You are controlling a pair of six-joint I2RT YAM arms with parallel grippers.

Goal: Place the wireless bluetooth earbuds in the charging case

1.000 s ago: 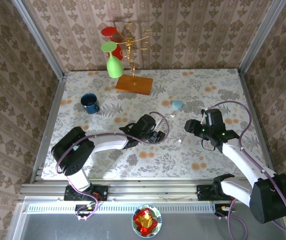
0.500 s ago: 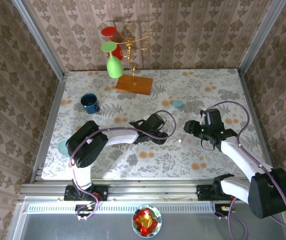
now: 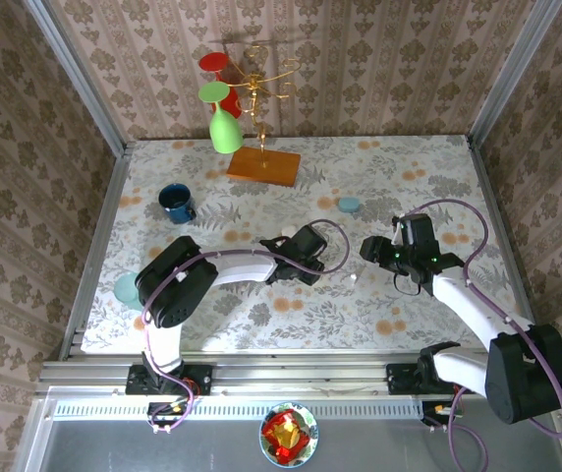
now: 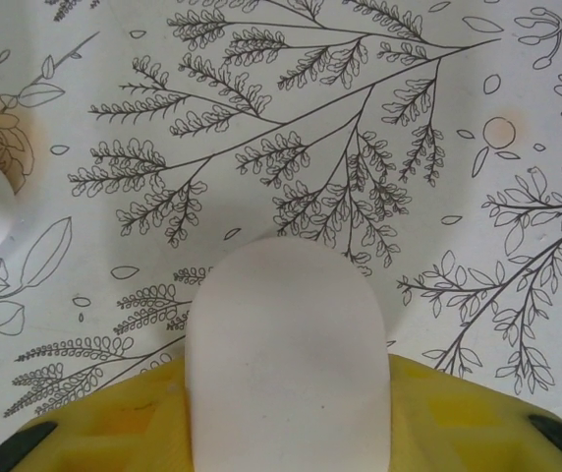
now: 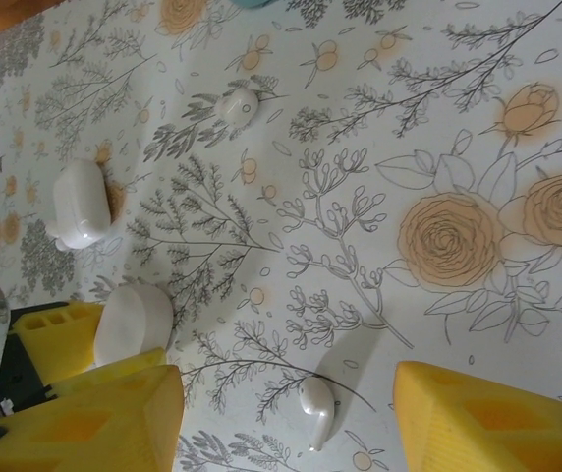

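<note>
The left tool [image 3: 304,267] reaches to the middle of the tabletop [image 3: 409,167] and is closing on a white case [image 4: 286,344]. In its wrist view the yellow fingers [image 4: 114,423] close in on both sides of the rounded case, which juts out past them over the leaf-printed cloth. A second white case [image 5: 80,202] lies near the first one, apart from it.

The right tool [image 5: 289,383] hangs low over the cloth with its fingers well apart. One earbud [image 5: 315,408] lies flat on the tabletop in the gap between them and touches neither finger, with bare cloth on both sides of it. From above, this earbud sits between the two tools, just left of the right one. Another small white piece [image 5: 237,103] lies farther off on the cloth; it is too small to tell what it is. A small teal case [image 3: 348,205] rests beyond it, toward the far side.

Metal rails [image 3: 102,226] line the left and right edges of the tabletop, with papered walls rising behind them. A blue mug [image 3: 176,203] stands far left. A wooden stand [image 3: 263,165] with a green glass [image 3: 225,128] and a red glass [image 3: 214,62] sits at the far edge. A teal disc [image 3: 124,288] lies at the left edge beside the left arm's elbow.

Open cloth spreads over the far right corner, along the right rail past the right arm, and across the near strip between the two arm bases.
</note>
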